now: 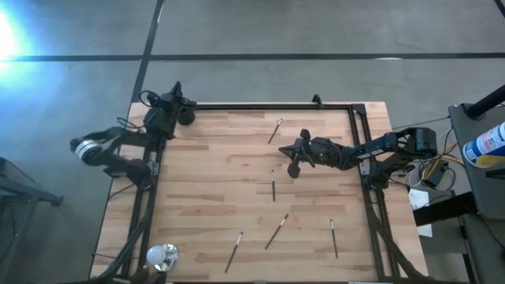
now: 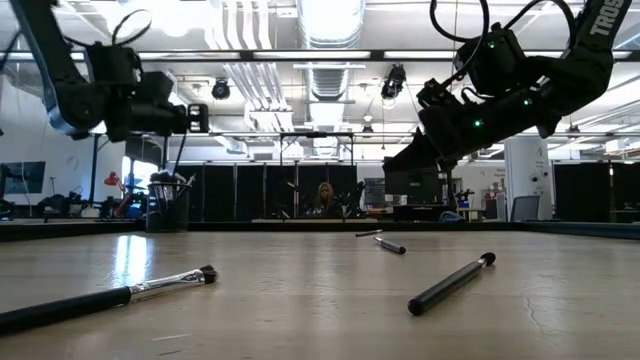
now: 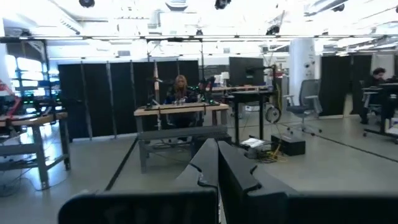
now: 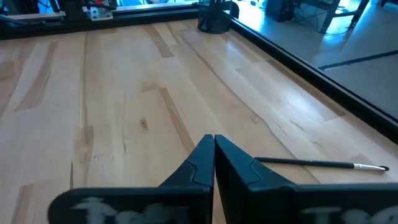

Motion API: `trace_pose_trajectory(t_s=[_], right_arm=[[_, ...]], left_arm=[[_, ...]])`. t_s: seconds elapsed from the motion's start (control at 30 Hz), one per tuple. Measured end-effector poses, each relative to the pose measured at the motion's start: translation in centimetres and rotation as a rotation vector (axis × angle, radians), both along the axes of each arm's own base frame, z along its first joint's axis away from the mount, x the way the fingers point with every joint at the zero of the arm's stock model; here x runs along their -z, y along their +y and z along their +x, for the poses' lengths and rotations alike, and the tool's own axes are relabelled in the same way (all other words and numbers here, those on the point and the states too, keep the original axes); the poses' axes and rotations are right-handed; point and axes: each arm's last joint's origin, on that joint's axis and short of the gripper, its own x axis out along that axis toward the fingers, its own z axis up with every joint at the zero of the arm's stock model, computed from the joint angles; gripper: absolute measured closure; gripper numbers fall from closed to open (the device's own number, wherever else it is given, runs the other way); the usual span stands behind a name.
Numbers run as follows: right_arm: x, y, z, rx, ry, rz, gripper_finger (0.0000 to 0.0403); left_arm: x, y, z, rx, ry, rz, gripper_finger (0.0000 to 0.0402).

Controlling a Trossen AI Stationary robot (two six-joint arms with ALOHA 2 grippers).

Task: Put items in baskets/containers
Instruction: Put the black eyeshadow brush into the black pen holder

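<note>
At the table's far left corner stands the black cup, some brushes already upright inside. Five loose brushes lie scattered across the wood. Above them, the right gripper hangs with fingers pressed together, empty, likely choosing a brush. Beside the cup, the left gripper moves, likewise closed and empty.

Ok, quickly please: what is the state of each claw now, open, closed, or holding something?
Left claw: closed, holding nothing, raised at the table's far left corner.
Right claw: closed, empty, above the table.
</note>
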Motion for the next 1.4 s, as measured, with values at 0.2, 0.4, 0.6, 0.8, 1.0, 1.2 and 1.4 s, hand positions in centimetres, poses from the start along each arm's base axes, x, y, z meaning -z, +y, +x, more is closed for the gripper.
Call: trace_pose_trajectory(t_s=[0.2,0.4,0.6,0.8,1.0,1.2,1.4], right_arm=[[0.1,0.1,0.0,-0.011,0.011,-0.012,0.0394],[0.1,0.3,0.0,-0.024,0.018,-0.031,0.0394],[0.1,0.3,0.0,-0.029,0.020,-0.036,0.0394],[0.1,0.3,0.0,-0.029,0.021,-0.037,0.0394],[0.1,0.4,0.0,-0.033,0.019,-0.034,0.0394],[0.1,0.4,0.1,-0.034,0.017,-0.035,0.0394],[0.1,0.4,0.1,-0.035,0.017,-0.035,0.0394]], left_arm=[[1.4,1.2,0.8,-0.029,0.016,0.004,0.0402],[1.9,1.9,1.3,-0.043,0.060,-0.013,0.0402],[2.6,1.5,1.1,-0.041,0.070,-0.038,0.0402],[3.5,0.7,0.4,-0.075,0.033,-0.093,0.0402],[3.4,0.2,0.0,-0.106,-0.028,-0.121,0.0401],[3.3,0.0,-0.1,-0.105,-0.011,-0.207,0.0401],[2.9,-0.5,-0.4,-0.070,0.022,-0.299,0.0401]])
